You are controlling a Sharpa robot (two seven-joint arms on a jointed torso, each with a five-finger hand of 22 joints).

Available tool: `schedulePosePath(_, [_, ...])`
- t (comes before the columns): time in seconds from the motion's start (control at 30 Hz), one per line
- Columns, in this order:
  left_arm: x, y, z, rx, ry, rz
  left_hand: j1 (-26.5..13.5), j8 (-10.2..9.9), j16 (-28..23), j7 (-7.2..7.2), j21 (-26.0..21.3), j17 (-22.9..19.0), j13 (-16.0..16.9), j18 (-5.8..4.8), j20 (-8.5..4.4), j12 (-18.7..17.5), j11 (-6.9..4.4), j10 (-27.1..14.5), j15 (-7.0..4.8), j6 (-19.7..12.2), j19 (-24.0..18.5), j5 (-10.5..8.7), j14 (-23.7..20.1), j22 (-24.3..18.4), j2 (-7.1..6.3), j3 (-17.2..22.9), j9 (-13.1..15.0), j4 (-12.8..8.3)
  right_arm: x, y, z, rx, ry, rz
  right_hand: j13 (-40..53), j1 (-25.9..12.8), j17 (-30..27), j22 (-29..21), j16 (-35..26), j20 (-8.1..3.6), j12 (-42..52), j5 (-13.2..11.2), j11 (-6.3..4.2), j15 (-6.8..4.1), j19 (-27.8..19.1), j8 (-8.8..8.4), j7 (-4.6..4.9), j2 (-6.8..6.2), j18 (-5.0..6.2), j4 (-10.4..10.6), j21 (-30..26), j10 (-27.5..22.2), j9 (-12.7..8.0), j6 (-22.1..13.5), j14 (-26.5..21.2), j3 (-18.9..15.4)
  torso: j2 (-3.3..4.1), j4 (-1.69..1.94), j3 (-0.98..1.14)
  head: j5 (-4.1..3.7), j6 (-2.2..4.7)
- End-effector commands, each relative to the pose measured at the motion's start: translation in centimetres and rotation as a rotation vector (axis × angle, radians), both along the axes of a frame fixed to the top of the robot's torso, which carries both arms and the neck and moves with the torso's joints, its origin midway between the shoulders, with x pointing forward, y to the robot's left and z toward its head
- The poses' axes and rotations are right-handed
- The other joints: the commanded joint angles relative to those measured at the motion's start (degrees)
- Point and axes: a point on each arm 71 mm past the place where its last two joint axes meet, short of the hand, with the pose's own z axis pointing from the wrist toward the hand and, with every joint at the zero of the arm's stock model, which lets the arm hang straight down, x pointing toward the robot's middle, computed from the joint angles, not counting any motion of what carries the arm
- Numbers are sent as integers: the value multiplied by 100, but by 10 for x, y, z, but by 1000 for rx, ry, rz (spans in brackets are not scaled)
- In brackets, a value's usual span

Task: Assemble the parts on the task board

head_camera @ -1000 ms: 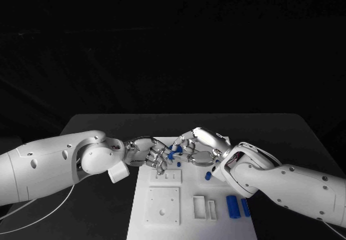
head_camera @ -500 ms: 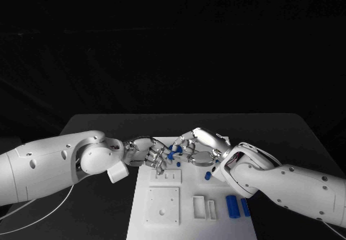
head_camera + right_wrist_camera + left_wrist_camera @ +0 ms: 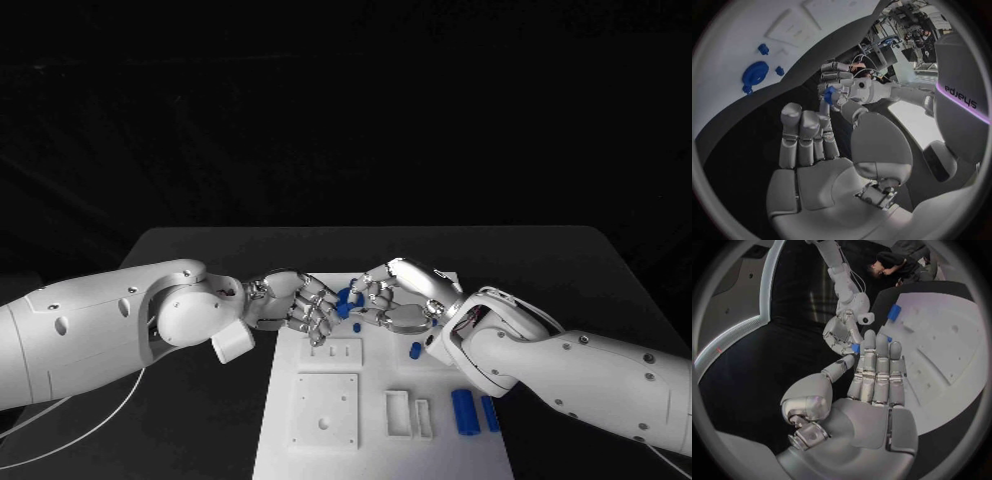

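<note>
Over the far end of the white task board [image 3: 378,440], the left hand [image 3: 293,303] and right hand [image 3: 397,300] meet fingertip to fingertip around a small blue part [image 3: 343,308]. Which hand grips it I cannot tell. Nearer along the board lie a raised white square block [image 3: 326,410], two narrow white slots [image 3: 408,415] and two blue cylinders [image 3: 475,412] side by side.

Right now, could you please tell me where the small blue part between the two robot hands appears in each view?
Head view: blue part between the fingertips, where both arms meet.
Left wrist view: part by the right robot hand.
Right wrist view: part by the left robot hand.
Shared landmark: the task board.
</note>
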Motion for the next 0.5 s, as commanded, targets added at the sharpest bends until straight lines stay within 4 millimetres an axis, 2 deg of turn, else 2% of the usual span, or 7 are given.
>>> schedulePosePath(0.03, [0,-7,8,-67,-8,-4,-59,-47,-37,-5,1,15,6,45,3,19,-2,-61,4,-37,-51,-335,-51,-4,-44,10,15,46,-5,7,-5,-27,23,47,8,-52,-2,102,-17,0,-30,-16,8,-28,16,26,37,7,307,16,5,2,-5,-2,2,5,0,-1,0,5,0])
schedulePosePath(0.07, [0,-7,8,-68,-8,-5,-68,-53,-38,-4,3,18,7,46,4,20,-1,-64,5,-37,-54,-424,-52,-3,-70,16,22,51,-5,7,-5,-27,24,48,8,-53,-2,102,-17,0,-30,-16,8,-28,16,26,37,7,307,16,5,2,-5,-2,2,5,0,-1,0,5,0])
schedulePosePath(0.13, [0,-7,8,-68,-7,-5,-74,-55,-39,-4,3,19,7,46,5,20,0,-66,6,-37,-56,-449,-53,-3,-84,18,25,55,-6,8,-5,-25,26,51,8,-54,-2,102,-17,0,-30,-16,8,-28,16,26,37,6,307,15,5,2,-4,-3,2,4,0,0,-1,6,3])
schedulePosePath(0.5, [1,-8,8,-66,-8,-2,-78,-62,-42,-3,3,20,7,47,6,19,1,-72,8,-42,-61,-479,-58,-4,-101,26,30,59,-7,12,-5,-15,43,63,10,-58,-1,103,-18,1,-30,-16,8,-28,12,24,37,18,307,12,5,0,-1,-6,-1,3,0,-1,0,18,1])
